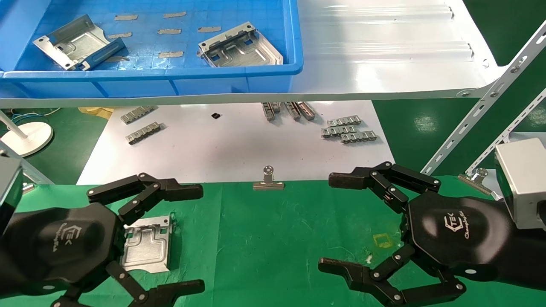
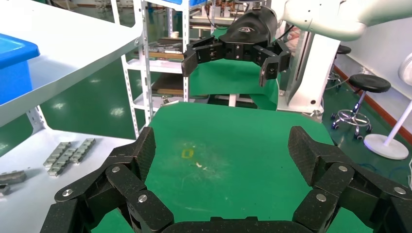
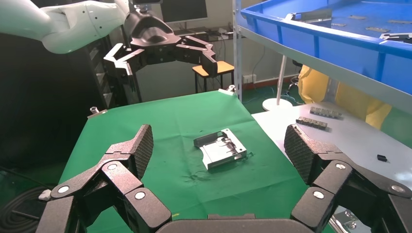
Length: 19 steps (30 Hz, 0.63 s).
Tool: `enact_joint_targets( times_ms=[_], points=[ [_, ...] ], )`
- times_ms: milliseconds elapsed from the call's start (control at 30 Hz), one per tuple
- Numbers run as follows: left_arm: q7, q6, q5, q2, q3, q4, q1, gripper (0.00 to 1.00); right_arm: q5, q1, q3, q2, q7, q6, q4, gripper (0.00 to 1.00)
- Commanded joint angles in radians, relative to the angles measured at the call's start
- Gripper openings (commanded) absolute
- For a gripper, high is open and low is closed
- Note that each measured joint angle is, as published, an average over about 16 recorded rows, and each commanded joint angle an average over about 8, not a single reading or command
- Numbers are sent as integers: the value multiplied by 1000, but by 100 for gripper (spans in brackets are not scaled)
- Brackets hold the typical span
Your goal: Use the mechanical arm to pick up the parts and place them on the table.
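Note:
One silver part (image 1: 147, 243) lies flat on the green table (image 1: 273, 238) at the left; it also shows in the right wrist view (image 3: 221, 148). Two more parts (image 1: 72, 42) (image 1: 239, 47) lie in the blue bin (image 1: 170, 74) on the white shelf. My left gripper (image 1: 187, 238) is open and empty, hovering over the table with its palm just left of the placed part. My right gripper (image 1: 337, 224) is open and empty above the table's right side. Each wrist view shows the other gripper farther off: the right one (image 2: 232, 58) and the left one (image 3: 163, 56).
The glossy white shelf (image 1: 384, 55) overhangs a white sheet (image 1: 239, 145) with small grey notched strips (image 1: 347, 130) (image 1: 140, 123). A silver binder clip (image 1: 268, 181) sits at the cloth's far edge, another (image 1: 475, 177) at the right. A yellow square mark (image 1: 382, 241) lies by my right gripper.

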Motion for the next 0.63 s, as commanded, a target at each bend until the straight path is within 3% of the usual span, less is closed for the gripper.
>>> enact_joint_targets(
  times_ms=[33, 633],
  points=[
    [2, 0, 0, 0, 3, 4, -2, 100, 0, 0, 0, 0, 0, 0, 0, 100],
    [7, 1, 1, 2, 12, 17, -9, 100, 0, 0, 0, 0, 0, 0, 0, 100]
  ],
)
